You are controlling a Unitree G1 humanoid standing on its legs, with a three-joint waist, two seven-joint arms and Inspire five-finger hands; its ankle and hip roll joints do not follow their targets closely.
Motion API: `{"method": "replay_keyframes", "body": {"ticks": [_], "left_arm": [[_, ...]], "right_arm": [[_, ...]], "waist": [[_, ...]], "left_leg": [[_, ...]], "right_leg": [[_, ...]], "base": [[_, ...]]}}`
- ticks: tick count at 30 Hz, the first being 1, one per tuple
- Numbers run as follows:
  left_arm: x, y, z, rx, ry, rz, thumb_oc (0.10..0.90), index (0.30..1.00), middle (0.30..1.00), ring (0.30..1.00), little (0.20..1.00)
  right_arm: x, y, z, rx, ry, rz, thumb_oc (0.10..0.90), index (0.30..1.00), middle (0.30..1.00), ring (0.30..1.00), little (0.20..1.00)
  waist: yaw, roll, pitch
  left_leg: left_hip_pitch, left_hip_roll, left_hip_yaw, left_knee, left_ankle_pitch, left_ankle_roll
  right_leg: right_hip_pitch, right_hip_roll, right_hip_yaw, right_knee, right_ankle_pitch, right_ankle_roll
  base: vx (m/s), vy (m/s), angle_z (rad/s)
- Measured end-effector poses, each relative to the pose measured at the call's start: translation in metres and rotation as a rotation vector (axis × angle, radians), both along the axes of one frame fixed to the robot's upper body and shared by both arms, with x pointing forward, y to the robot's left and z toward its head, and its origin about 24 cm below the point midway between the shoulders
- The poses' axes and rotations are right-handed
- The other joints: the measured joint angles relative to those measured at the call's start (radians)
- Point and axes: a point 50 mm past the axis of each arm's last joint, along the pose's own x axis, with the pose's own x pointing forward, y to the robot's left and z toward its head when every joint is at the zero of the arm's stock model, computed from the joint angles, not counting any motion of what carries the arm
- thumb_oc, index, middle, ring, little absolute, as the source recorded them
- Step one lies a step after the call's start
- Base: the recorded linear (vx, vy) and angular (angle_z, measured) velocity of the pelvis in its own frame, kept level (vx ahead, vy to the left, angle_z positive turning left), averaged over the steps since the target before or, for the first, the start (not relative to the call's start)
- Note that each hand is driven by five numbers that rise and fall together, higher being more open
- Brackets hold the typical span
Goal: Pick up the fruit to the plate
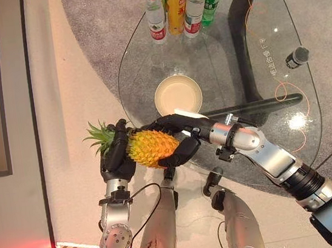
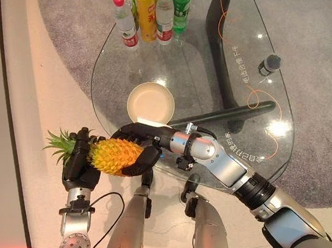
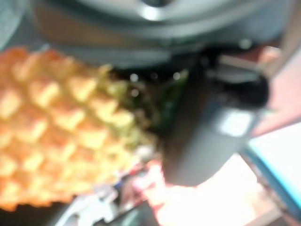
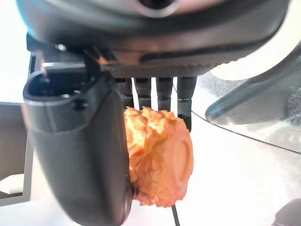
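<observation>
We see both hands closed around the pineapple [image 1: 151, 148], which is held in the air just beside the near edge of the glass table [image 1: 262, 19]. The left hand [image 1: 116, 158] wraps its fingers on the leafy end, and the right hand [image 1: 180, 135] curls fingers and thumb around the bottom end. The plate [image 1: 177, 95] stands on the table just behind the fruit, and nothing lies in it. At the far edge, several bottles [image 1: 176, 3] stand together. Under the table we see a grey carpet [image 1: 91, 23] and a pale floor [image 1: 60, 113].
</observation>
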Motion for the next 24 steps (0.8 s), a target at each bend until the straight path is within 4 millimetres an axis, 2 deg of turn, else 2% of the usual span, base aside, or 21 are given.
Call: {"method": "replay_keyframes", "body": {"ticks": [2, 4, 5, 15, 24], "left_arm": [[0.0, 0.0, 0.0, -0.003, 0.002, 0.0, 0.1, 0.3, 0.3, 0.3, 0.2], [0.0, 0.0, 0.0, -0.005, 0.003, 0.004, 0.1, 0.3, 0.3, 0.3, 0.2], [0.0, 0.001, 0.0, -0.005, 0.003, 0.007, 0.1, 0.3, 0.3, 0.3, 0.2], [0.005, 0.01, 0.008, -0.032, -0.017, 0.067, 0.1, 0.3, 0.3, 0.3, 0.2], [0.011, 0.007, 0.015, -0.04, -0.044, 0.059, 0.1, 0.3, 0.3, 0.3, 0.2]], "right_arm": [[0.0, 0.0, 0.0, 0.004, -0.002, -0.003, 0.1, 0.3, 0.3, 0.3, 0.2], [0.0, 0.001, 0.0, 0.006, -0.003, -0.006, 0.646, 0.768, 0.768, 0.768, 0.746], [0.0, 0.002, -0.001, 0.009, -0.002, -0.006, 0.8, 0.9, 0.9, 0.9, 0.9], [-0.006, 0.014, -0.005, 0.11, 0.02, 0.008, 0.8, 0.9, 0.9, 0.9, 0.9], [-0.015, 0.006, -0.009, 0.193, -0.021, -0.077, 0.8, 0.9, 0.9, 0.9, 0.9]], "waist": [[0.0, 0.0, 0.0], [0.0, 0.0, 0.0], [0.0, 0.0, 0.0], [-0.003, -0.002, 0.001], [-0.009, -0.009, 0.002]], "left_leg": [[0.0, 0.0, -0.001, 0.0, 0.0, 0.0], [0.0, 0.001, -0.001, 0.0, 0.0, 0.0], [0.0, 0.001, -0.001, 0.0, 0.0, 0.0], [-0.002, 0.001, -0.001, 0.001, -0.001, -0.001], [-0.021, 0.002, -0.001, 0.02, -0.011, 0.002]], "right_leg": [[0.001, 0.0, -0.002, 0.0, 0.0, 0.0], [0.002, 0.0, -0.004, 0.0, -0.001, 0.0], [0.002, 0.0, -0.004, 0.0, -0.001, 0.0], [0.002, 0.0, -0.005, -0.001, -0.001, 0.0], [-0.006, 0.0, -0.006, -0.001, -0.002, 0.002]], "base": [[0.0, 0.0, 0.0], [0.0, 0.0, 0.0], [0.0, 0.0, 0.0], [0.0, 0.0, 0.0], [0.0, 0.004, 0.0]]}}
